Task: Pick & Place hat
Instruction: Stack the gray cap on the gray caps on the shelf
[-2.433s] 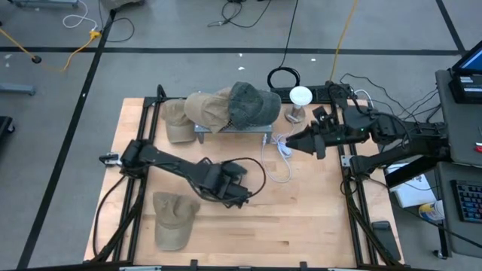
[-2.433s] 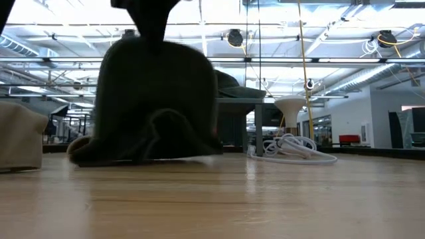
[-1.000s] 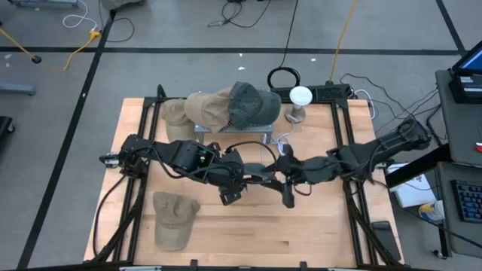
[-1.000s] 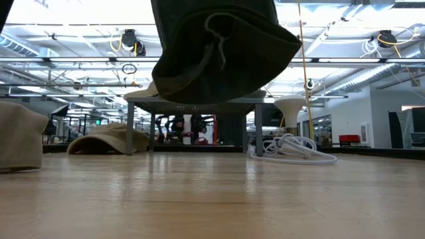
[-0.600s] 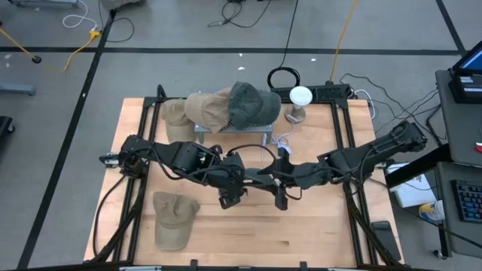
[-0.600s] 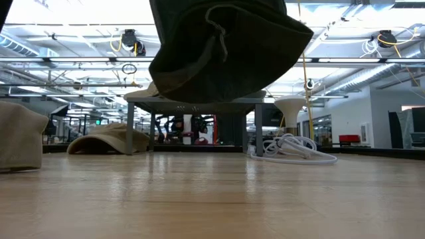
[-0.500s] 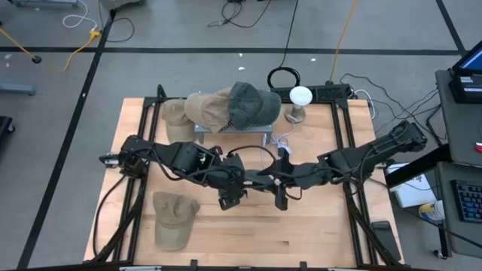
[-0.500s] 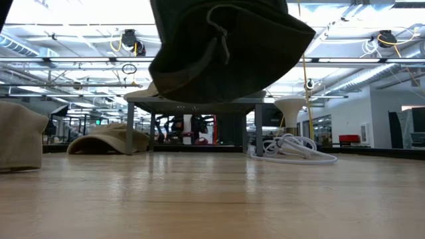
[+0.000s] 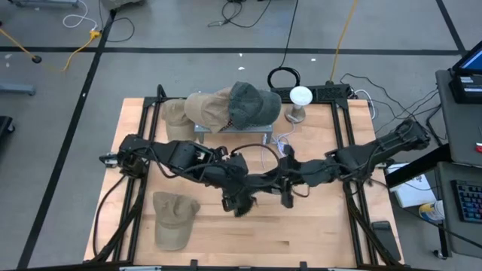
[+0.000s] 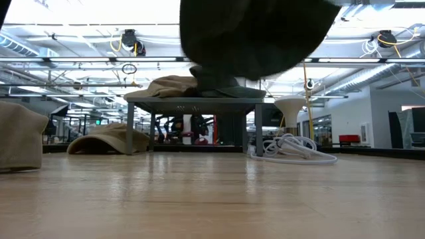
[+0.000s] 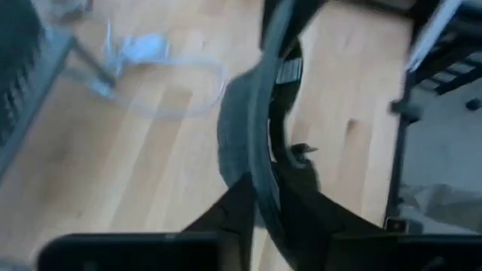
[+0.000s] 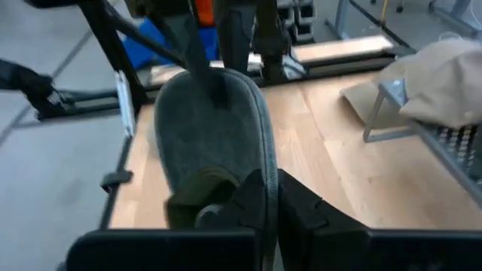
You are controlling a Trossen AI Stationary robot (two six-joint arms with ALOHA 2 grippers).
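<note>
A dark grey-green cap (image 9: 260,183) hangs in the air over the middle of the table, held by my right gripper. It fills the top of the low view (image 10: 259,40). My left gripper (image 9: 239,197) comes from the table's left and is starting to open, letting go of the cap. My right gripper (image 9: 281,188) comes from the table's right and is shut on the cap. The right wrist view shows the cap's rounded crown (image 12: 211,128) with my left arm behind it. My left gripper still has a thin edge of the cap (image 11: 260,162) between its two fingers, coming steeply down from the table's left. The cap is lifted clear of the table. My right gripper pinches the cap's edge (image 12: 265,162) between its two fingers, coming roughly level from the table's right. The cap stands out beyond the fingers, clear of the table.
A low metal rack (image 9: 232,129) at the back carries a tan cap (image 9: 205,107) and a dark green cap (image 9: 252,102). Another tan cap (image 9: 177,124) lies beside the rack. A tan cap (image 9: 173,218) lies near the front left. A white cable (image 9: 282,154) and a white lamp (image 9: 300,98) are at the back right.
The cap, held by my right gripper, has shifted toward the table's right edge and a little upward, staying clear of the table. My left gripper has risen and shifted slightly to the right.
</note>
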